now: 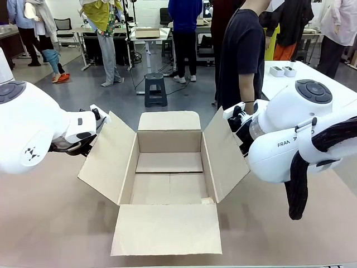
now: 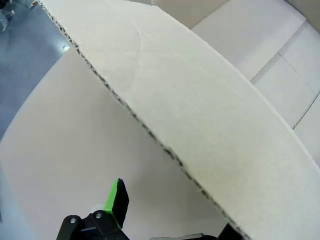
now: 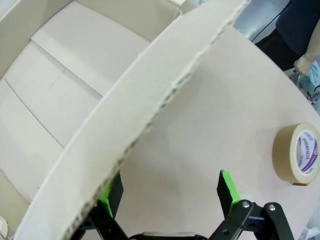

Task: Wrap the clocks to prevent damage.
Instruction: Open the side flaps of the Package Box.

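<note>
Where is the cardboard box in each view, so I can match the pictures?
Front: cardboard box at table centre, flaps spread open.
Left wrist: its left flap runs diagonally, upper left to lower right.
Right wrist: its right flap runs diagonally; interior at upper left.
Shared landmark: floor seam inside the box.

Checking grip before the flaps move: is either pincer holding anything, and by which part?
Nothing is held. Both stand open: the left pincer is outside the left flap of the cardboard box, the right pincer outside the right flap, neither clamped.
</note>
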`<act>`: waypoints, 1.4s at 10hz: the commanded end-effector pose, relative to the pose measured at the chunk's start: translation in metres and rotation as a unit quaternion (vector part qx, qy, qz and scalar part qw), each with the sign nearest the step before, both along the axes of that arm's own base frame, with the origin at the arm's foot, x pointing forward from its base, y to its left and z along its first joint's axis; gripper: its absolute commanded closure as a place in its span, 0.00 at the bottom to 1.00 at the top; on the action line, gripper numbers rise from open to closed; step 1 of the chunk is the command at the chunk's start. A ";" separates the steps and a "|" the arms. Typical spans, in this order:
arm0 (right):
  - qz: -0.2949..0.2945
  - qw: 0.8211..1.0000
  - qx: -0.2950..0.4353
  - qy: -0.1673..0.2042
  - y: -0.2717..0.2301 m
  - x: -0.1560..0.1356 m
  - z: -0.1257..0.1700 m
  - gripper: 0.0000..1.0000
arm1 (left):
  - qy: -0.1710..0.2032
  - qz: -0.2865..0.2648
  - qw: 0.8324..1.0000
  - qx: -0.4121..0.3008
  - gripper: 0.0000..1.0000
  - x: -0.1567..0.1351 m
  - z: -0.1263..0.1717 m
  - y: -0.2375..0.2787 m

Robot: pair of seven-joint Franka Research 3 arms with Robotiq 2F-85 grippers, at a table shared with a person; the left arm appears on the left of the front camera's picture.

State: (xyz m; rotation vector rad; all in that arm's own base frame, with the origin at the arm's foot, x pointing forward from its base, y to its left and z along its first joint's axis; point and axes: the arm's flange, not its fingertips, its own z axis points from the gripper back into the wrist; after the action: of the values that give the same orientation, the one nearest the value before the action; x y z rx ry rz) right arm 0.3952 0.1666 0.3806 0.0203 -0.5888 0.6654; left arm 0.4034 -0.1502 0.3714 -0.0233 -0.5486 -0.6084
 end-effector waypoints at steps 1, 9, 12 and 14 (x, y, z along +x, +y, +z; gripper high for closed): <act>0.006 1.000 -0.006 -0.025 -0.013 -0.018 0.042 0.00 | -0.003 -0.005 1.000 0.018 0.00 -0.004 0.028 0.007; -0.069 0.994 -0.079 -0.024 -0.021 -0.099 0.238 0.00 | 0.019 -0.020 0.994 0.104 0.00 -0.030 0.209 0.017; -0.047 0.995 -0.071 -0.051 -0.030 -0.107 0.233 0.00 | 0.010 -0.035 0.996 0.080 0.00 -0.026 0.204 0.016; -0.047 0.995 -0.071 -0.051 -0.030 -0.107 0.233 0.00 | 0.010 -0.035 0.996 0.080 0.00 -0.026 0.204 0.016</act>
State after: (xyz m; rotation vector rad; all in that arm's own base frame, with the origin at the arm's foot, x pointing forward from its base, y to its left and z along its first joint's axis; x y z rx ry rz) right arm 0.2867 0.1394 0.6173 -0.1674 -0.6182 0.6103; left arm 0.3770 -0.1341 0.5775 0.1126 -0.4611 -0.7180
